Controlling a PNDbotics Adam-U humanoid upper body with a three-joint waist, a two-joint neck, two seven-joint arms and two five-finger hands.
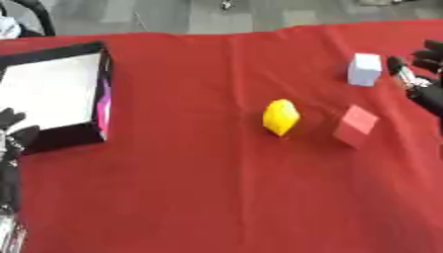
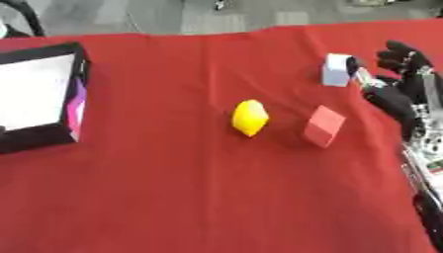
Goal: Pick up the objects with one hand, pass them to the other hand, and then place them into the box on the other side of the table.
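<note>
Right hand (image 2: 400, 94): fingers spread and relaxed, holding nothing, thumb tip just beside the white block (image 2: 337, 69); contact cannot be told. The hand comes in along the table's right edge, palm facing the blocks.

Left hand (image 1: 13, 131): dark fingers show with the hand and forearm at the left edge, pointing up, near the box's near corner. Whether they are curled cannot be told.

White block: far right on the red cloth (image 1: 199, 197), upright. Red block (image 2: 324, 125): nearer than the white one, tilted on an edge, well apart from it. Yellow object (image 2: 249, 117): rounded with a pointed lower end, mid-table, near the red block's left, not touching it.

Box (image 1: 97, 49): far left, black-walled, white floor, a pink strip along its outer right wall. Nothing shows inside.
</note>
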